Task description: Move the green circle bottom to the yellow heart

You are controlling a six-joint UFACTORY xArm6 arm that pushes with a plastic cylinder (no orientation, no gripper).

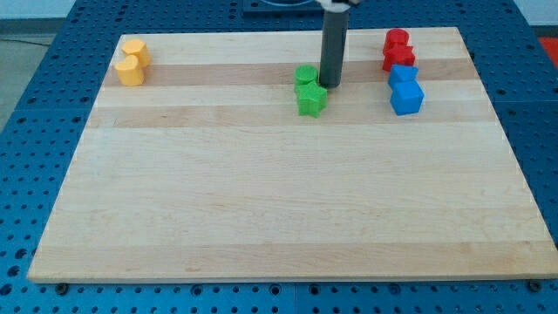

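Rod with no gripper; my tip (330,85) just beside green circle (306,76)

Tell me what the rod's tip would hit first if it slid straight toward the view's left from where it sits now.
Most likely the upper green block: my tip sits just at its right edge, seemingly touching or nearly so. The green star-like block lies slightly lower, probably under that line.

Bare board (261,201) lies between the green blocks (309,90) and yellow blocks (132,61).
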